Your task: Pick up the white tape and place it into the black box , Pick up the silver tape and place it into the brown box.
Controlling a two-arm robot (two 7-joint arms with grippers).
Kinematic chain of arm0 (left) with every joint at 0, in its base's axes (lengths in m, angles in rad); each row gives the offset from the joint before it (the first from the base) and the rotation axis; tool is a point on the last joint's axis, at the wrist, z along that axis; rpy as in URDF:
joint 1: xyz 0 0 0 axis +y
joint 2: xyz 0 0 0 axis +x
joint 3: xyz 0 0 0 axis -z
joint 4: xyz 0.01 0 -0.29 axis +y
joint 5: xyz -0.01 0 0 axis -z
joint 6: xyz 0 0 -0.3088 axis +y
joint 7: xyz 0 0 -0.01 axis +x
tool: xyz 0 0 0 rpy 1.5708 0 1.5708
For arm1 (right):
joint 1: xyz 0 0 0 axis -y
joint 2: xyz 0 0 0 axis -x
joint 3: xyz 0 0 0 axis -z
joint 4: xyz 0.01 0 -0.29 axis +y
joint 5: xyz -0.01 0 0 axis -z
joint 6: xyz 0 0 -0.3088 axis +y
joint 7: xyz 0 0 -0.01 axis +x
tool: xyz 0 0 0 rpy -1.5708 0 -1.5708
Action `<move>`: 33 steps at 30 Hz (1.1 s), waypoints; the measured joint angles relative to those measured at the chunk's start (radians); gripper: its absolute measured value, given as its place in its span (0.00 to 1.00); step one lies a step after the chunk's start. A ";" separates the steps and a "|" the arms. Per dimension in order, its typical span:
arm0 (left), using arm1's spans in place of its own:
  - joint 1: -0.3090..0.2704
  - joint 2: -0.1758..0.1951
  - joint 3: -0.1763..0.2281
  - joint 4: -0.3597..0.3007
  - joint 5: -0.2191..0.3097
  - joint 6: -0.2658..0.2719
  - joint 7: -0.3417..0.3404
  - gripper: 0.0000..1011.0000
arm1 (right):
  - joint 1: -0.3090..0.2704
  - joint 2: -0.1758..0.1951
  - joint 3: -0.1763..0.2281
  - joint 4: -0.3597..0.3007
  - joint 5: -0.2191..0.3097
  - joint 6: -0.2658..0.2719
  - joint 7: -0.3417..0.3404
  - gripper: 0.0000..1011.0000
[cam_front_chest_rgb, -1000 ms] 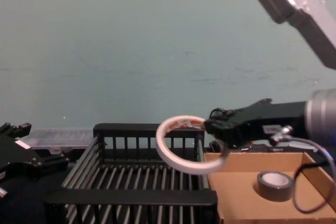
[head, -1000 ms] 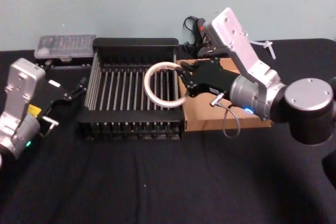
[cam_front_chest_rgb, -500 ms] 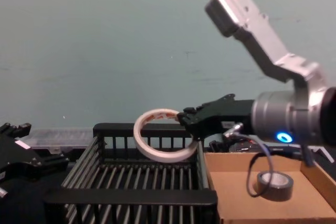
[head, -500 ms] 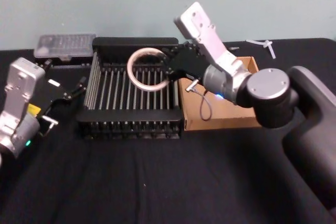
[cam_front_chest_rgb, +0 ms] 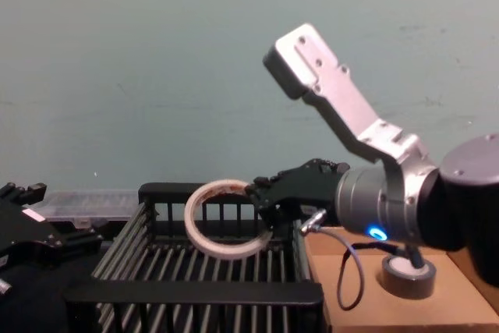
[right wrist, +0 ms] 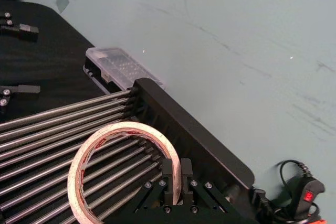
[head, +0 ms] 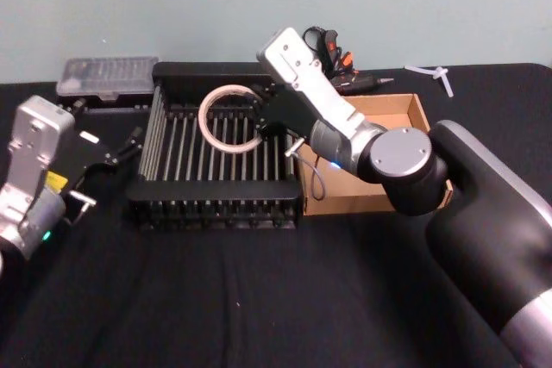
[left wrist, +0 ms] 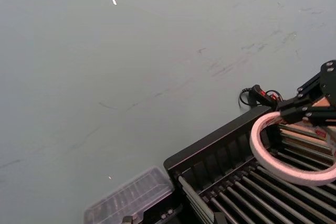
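One white tape (head: 229,119) pinched by right gripper (head: 261,121), hanging above black box (head: 220,202) near far rail. Risk: rolling or bouncing out if released high. Left gripper (head: 129,142) parked, apparently open.

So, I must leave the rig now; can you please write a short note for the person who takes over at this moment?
Right gripper: shut on the white tape, holding it in the air over the black box, not yet let go.
Left gripper: parked above the table to the left of the black box, holding nothing.
Silver tape: already lies in the brown box.
Done: white tape picked up and carried over the black box; silver tape sits in the brown box.
Left: lower and release the white tape into the black box, then pull the right arm back.
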 joint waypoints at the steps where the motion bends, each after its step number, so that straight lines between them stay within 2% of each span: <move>1: 0.000 0.000 0.000 0.000 0.000 0.000 0.000 0.99 | 0.002 -0.004 0.000 0.008 -0.003 -0.004 0.000 0.09; 9: 0.000 0.000 0.000 0.000 0.000 0.000 0.000 0.99 | 0.016 -0.030 0.005 0.072 -0.028 -0.032 -0.001 0.09; 16: 0.000 0.000 0.000 0.000 0.000 0.000 0.000 0.99 | 0.019 -0.044 0.014 0.100 -0.042 -0.036 0.003 0.09; 31: 0.000 0.000 0.000 0.000 0.000 0.000 0.000 0.99 | 0.019 -0.047 0.017 0.104 -0.048 -0.036 0.004 0.10; 33: 0.000 0.000 0.000 0.000 0.000 0.000 0.000 0.99 | 0.019 -0.047 0.017 0.104 -0.048 -0.036 0.004 0.15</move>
